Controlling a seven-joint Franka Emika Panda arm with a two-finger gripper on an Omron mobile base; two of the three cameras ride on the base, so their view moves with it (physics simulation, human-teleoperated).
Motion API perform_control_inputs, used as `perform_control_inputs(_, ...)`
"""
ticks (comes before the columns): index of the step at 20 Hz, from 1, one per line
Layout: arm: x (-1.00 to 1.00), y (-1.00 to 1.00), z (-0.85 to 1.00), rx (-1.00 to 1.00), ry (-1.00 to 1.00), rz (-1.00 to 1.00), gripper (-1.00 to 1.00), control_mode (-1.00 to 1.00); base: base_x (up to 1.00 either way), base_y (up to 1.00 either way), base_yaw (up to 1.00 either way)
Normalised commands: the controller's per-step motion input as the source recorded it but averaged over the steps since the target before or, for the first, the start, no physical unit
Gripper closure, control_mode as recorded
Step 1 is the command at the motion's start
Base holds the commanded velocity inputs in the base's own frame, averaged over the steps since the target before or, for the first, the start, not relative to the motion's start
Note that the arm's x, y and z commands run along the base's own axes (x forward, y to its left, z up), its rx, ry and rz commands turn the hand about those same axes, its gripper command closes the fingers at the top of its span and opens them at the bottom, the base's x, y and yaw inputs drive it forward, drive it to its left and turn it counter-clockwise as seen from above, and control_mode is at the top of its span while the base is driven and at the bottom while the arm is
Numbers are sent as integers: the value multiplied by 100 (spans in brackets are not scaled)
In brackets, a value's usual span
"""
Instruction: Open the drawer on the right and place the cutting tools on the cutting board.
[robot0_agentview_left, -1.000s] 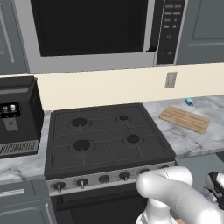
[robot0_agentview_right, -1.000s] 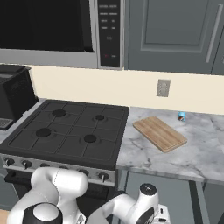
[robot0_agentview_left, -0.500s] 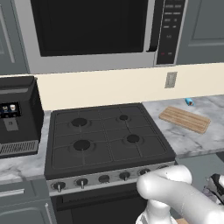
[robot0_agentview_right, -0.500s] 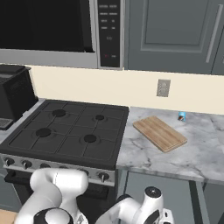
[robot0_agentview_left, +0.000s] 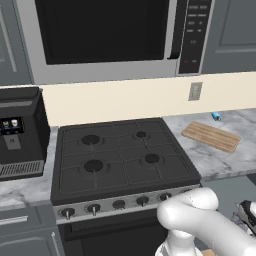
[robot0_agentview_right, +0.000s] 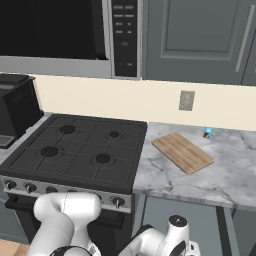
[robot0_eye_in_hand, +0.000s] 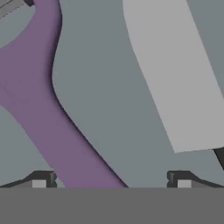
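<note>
The cutting board (robot0_agentview_left: 210, 136), a flat rectangle of light-brown wood with lengthwise slat lines, lies bare and at a slant on the marbled surface (robot0_agentview_right: 200, 177) just right of the stove. In the hand view, two utensils lie close up on a plain grey floor, apparently the drawer's inside (robot0_eye_in_hand: 109, 87): a curved purple handle (robot0_eye_in_hand: 41, 105) and a wide pale grey blade (robot0_eye_in_hand: 175, 74), side by side and apart.

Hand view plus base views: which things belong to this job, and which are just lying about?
Job: cutting board, pale blade, purple-handled utensil, drawer's grey inside.
Lying about: small blue object, stove, microwave, coffee machine.
</note>
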Motion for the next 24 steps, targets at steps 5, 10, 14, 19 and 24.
perform_control_inputs(5,0,-16,-25,0,0,0,-100,-100,0,0,0)
perform_control_inputs(10,0,-2,-1,0,0,0,100,-100,0,0,0)
perform_control_inputs(14,-10,0,0,0,-1,0,100,-100,0,0,0)
perform_control_inputs(19,-49,0,39,0,-14,0,100,-100,0,0,0)
perform_control_inputs(24,-25,0,97,0,-13,-1,100,-100,0,0,0)
